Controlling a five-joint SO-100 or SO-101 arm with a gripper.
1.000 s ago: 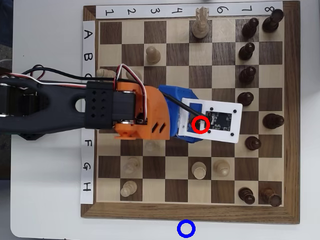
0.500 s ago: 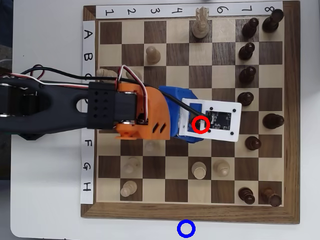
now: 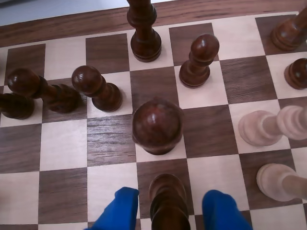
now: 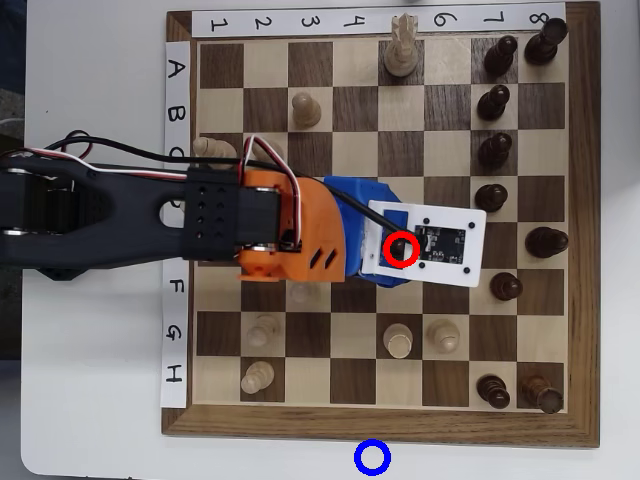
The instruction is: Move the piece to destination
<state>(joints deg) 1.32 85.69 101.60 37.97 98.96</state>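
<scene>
In the wrist view the piece (image 3: 167,199), a dark brown pawn, stands at the bottom edge between my two blue fingers (image 3: 120,210). My gripper (image 3: 169,213) is open, with a gap on each side of the pawn. Just ahead of it stands a bigger, round-headed dark piece (image 3: 157,125). From overhead, the white camera plate (image 4: 440,245) hides both pieces and my fingertips, and a red ring (image 4: 387,249) is drawn there. The destination (image 4: 359,458), a small blue ring, lies on the white table below the board's lower edge.
Dark pawns (image 4: 493,148) line column 7 to the right of the gripper, with a taller dark piece (image 4: 545,240) beyond them. Pale pieces (image 4: 400,340) stand below the gripper in row G. My arm (image 4: 120,215) reaches in from the left across the chessboard (image 4: 380,425).
The arm has slid a little to the right across the board in the overhead view. No piece has moved.
</scene>
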